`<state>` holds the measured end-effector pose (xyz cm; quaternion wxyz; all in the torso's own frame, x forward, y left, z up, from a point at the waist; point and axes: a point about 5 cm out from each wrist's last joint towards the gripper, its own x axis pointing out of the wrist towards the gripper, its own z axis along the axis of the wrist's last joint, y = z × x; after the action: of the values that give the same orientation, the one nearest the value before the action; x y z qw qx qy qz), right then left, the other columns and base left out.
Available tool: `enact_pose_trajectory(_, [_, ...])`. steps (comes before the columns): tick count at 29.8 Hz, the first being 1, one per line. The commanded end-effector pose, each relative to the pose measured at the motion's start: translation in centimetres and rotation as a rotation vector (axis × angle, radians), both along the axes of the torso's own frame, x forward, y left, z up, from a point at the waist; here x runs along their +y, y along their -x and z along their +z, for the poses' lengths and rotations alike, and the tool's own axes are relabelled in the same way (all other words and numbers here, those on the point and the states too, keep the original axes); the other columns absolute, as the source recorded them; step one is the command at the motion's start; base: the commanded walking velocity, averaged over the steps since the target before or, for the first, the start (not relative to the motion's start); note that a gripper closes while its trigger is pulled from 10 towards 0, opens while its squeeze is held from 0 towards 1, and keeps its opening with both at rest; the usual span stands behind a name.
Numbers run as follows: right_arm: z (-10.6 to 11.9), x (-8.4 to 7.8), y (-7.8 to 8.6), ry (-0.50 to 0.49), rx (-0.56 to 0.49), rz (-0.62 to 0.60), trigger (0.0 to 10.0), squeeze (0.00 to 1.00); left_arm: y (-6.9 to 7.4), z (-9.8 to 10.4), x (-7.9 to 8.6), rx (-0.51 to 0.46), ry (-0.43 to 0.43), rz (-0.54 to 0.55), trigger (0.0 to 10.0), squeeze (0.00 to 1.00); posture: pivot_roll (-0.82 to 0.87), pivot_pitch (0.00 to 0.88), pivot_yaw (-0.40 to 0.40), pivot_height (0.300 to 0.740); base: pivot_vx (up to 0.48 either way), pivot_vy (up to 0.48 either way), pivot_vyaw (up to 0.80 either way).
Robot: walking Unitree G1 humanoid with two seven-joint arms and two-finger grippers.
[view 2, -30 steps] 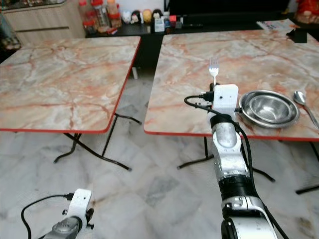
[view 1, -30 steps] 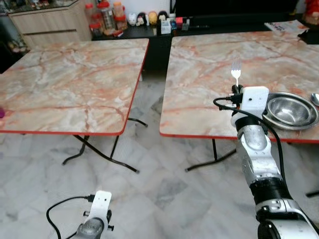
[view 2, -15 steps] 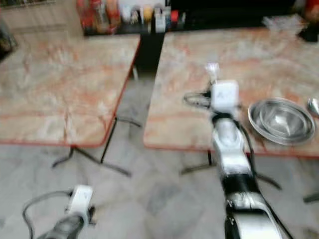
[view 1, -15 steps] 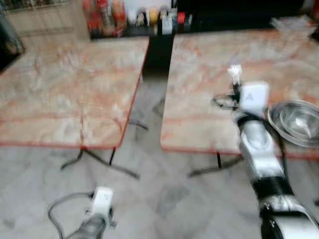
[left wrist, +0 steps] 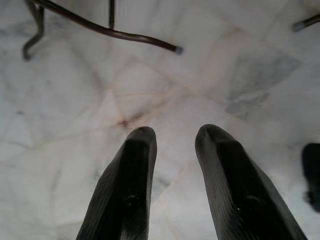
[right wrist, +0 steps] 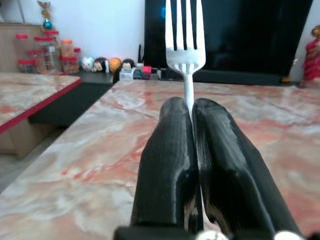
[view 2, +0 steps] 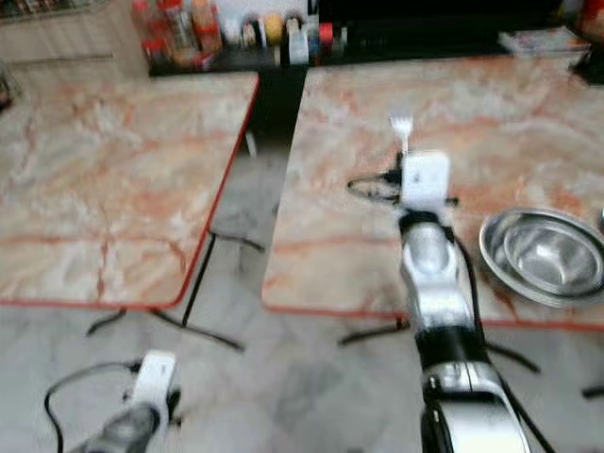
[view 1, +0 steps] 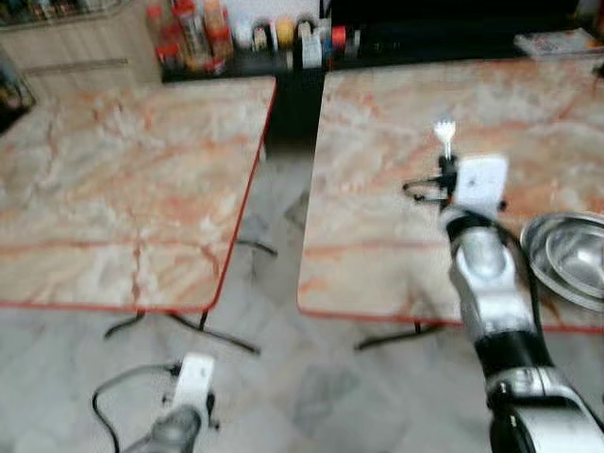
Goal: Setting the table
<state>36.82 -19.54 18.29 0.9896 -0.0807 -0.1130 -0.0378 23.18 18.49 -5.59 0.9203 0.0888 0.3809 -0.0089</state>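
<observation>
Two square folding tables with pink-orange marbled tops and red edging stand side by side on a pale grey marble-tile floor (view 1: pixel 311 377): the left table (view 1: pixel 123 179) and the right table (view 1: pixel 396 208), a narrow gap between them. Both eye views are soft with blur. Black tubular legs show under each table, partly hidden by the tops.

On the right table, near its front edge, sits a round stainless-steel bowl nested on a steel plate (view 2: pixel 543 257); cut off by the frame edge in the left eye view.

The silver right arm reaches over the right table. The right gripper (right wrist: pixel 192 112) has its two black fingers pressed tight on the handle of a shiny steel four-tined fork (right wrist: pixel 184 35), tines up, above the tabletop. The handle is hidden between the fingers.

The left gripper (left wrist: pixel 172 135) hangs low over the floor, fingers narrowly parted, holding nothing.

Jars and bottles (view 1: pixel 193 33) at the back are too blurred to identify.
</observation>
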Motion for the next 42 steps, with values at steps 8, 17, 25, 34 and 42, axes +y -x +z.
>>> enact_pose_trajectory(8, [0.57, 0.71, -0.11, -0.017, -0.026, 0.021, 10.0, 0.0, 0.55, -0.24, 1.0, 0.025, -0.029, 0.003, 10.0, 0.0, -0.07, 0.053, 0.073, 0.74, 0.0, -0.03, 0.0])
enact_pose_trajectory(17, [0.58, 0.77, -0.24, -0.017, -0.019, 0.021, 10.0, 0.0, 0.6, -0.28, 0.96, 0.027, -0.031, -0.002, 10.0, 0.0, -0.08, 0.046, 0.07, 0.74, 0.0, -0.263, -0.3])
enact_pose_trajectory(25, [0.68, 0.96, -0.27, -0.015, -0.027, 0.03, 10.0, 0.0, 0.68, -0.33, 0.94, 0.028, -0.032, -0.004, 10.0, 0.0, -0.08, 0.038, 0.069, 0.74, 0.0, -0.271, 0.0])
enact_pose_trajectory(34, [0.74, 0.89, -0.33, -0.034, -0.028, 0.028, 10.0, 0.0, 0.68, -0.33, 0.93, 0.029, -0.032, -0.005, 10.0, 0.0, -0.08, 0.038, 0.069, 0.74, 0.0, -0.282, 0.0])
enact_pose_trajectory(42, [0.7, 0.88, -0.28, -0.03, -0.026, 0.032, 10.0, 0.0, 0.67, -0.32, 0.94, 0.028, -0.031, -0.003, 10.0, 0.0, -0.08, 0.045, 0.07, 0.74, 0.0, -0.287, 0.0])
